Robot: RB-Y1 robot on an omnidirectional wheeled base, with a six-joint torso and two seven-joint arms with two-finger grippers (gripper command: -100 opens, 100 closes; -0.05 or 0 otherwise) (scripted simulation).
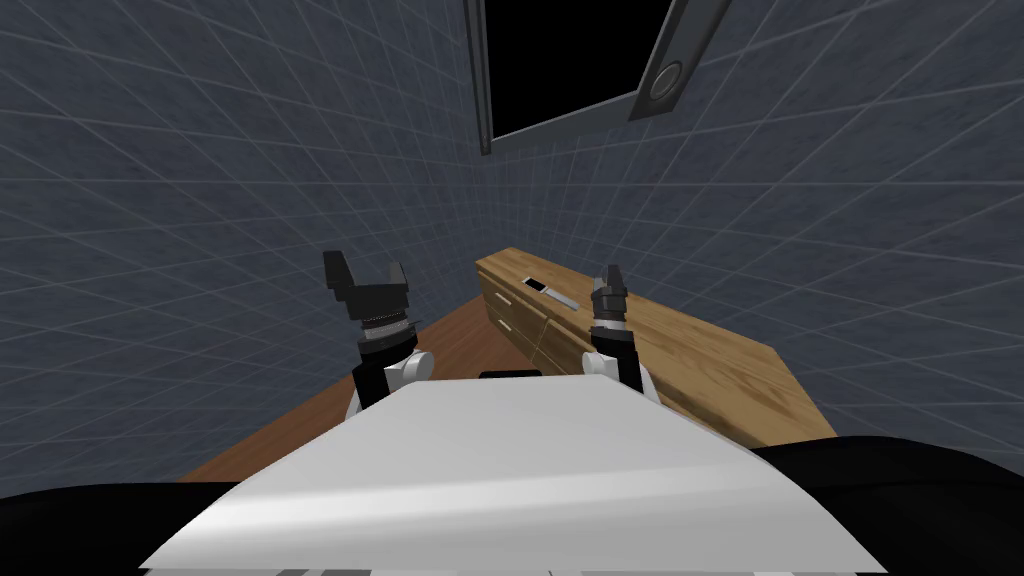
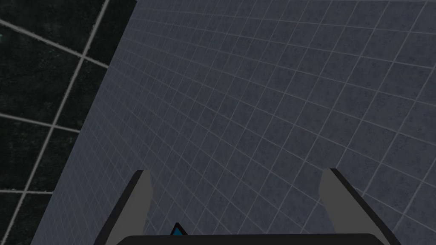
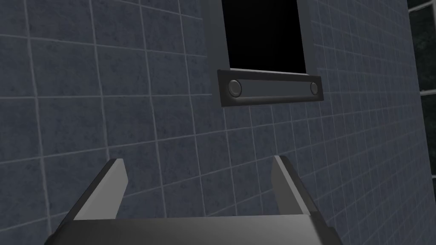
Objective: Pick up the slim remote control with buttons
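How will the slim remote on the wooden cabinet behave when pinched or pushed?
The remote looks like a thin, straight bar lying flat on the cabinet top: likely rigid, unlikely to roll or tip. Its low profile leaves little side to pinch, so it may slide if nudged. Being so slim, probably light.

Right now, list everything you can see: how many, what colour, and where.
remote control: one, slim, light grey beside a separate dark-faced thing, on the cabinet top toward its far end
cabinet: one, light wood, with drawers, along the right wall
grey frame: one, around a black area, on the wall above the cabinet
bar: one, dark grey, two round discs, under the frame
walls: dark blue-grey tiles
floor: brown wood
left jaws: open, light grey fingers, raised, left of the cabinet
right jaws: open, light grey fingers, raised by the cabinet
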